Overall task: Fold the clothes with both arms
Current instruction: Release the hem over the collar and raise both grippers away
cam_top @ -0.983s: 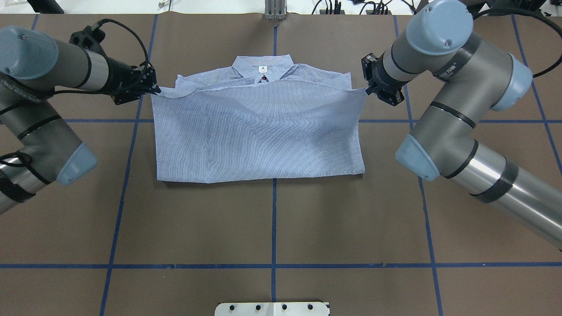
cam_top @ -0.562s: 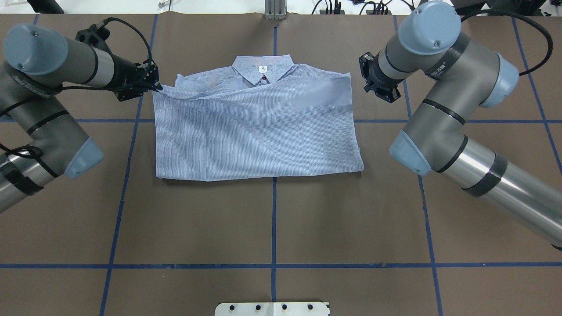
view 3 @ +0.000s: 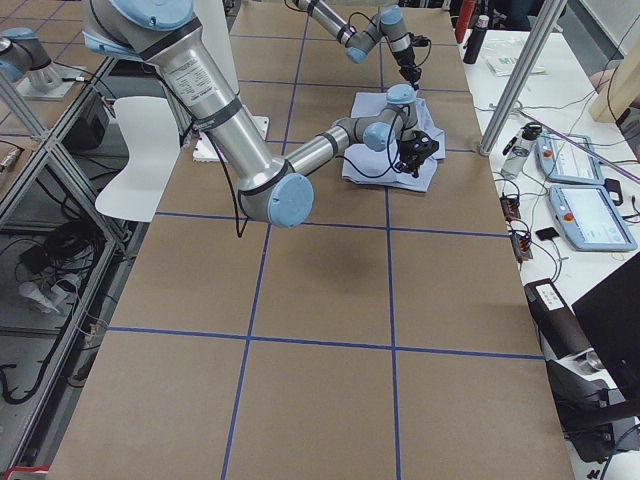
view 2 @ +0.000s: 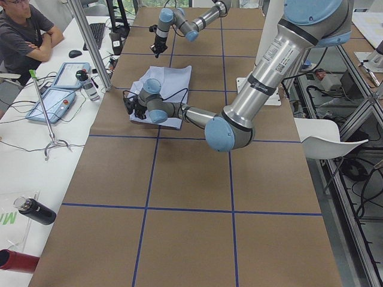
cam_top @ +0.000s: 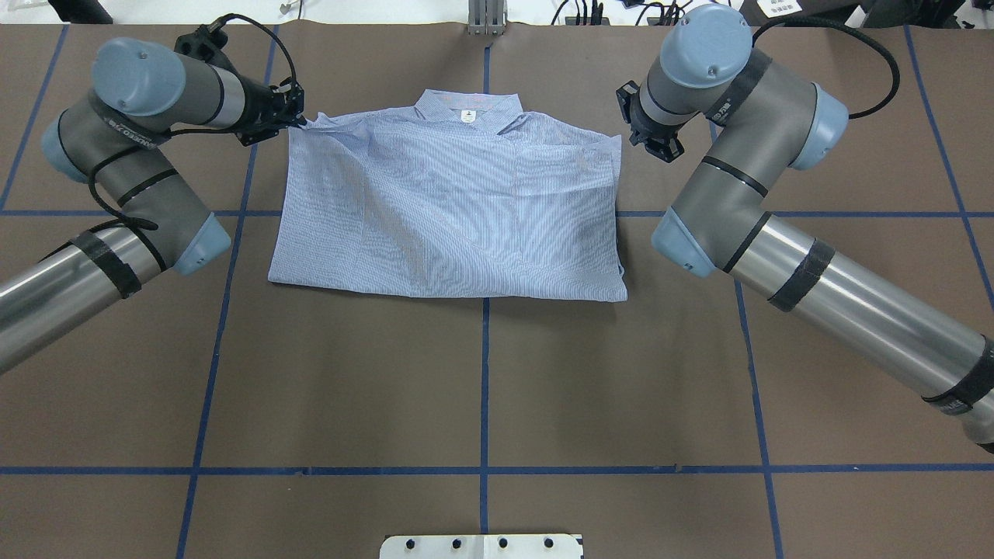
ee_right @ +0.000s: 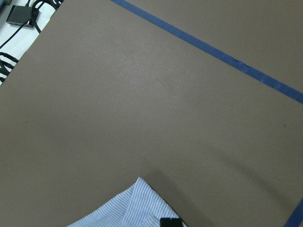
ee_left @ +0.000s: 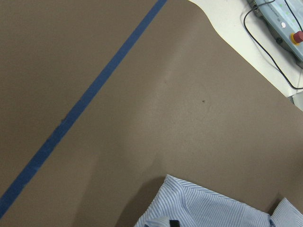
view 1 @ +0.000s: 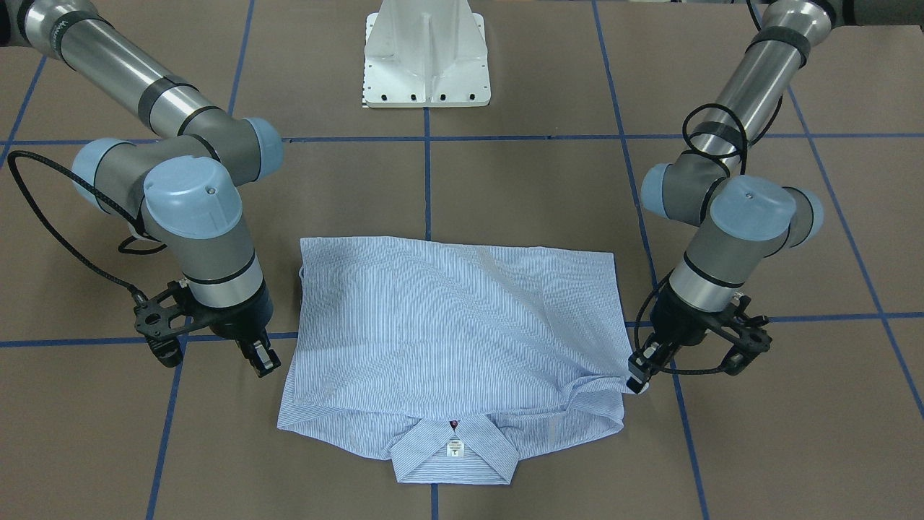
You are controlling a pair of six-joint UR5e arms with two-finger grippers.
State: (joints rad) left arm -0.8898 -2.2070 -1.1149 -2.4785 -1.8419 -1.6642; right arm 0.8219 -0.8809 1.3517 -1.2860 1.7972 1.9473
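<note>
Shirt (cam_top: 450, 225), pinstriped blue and white, lies folded in half on the brown-papered table (cam_top: 481, 388), in the far half from the robot and centred on the lengthwise blue tape line (cam_top: 484, 373); its collar (cam_top: 466, 109) points away from the robot, and its folded edge lies nearest the white pedestal base (view 1: 427, 58). The upper layer covers nearly the whole front; only the shoulders, the collar, the white neck label (view 1: 454, 448) and one red button (view 1: 452, 424) show past it in the front-facing view; the sleeves are hidden inside the fold. That layer lies rumpled, with a ridge running towards the corner on the robot's left.

The left gripper (cam_top: 301, 120) pinches that corner beside the collar, and the cloth is drawn to a point at its fingertips (view 1: 635, 380); its wrist camera catches only a strip of striped cloth at the bottom edge of the view. The right gripper (cam_top: 660, 146) holds nothing and hangs just beside the opposite far corner, apart from the cloth; its jaws look shut in the front-facing view (view 1: 263, 361), though they are small there; in both side views the grippers are too small to judge.

Bare table surrounds the shirt on every side, widest at its left and right sides.
</note>
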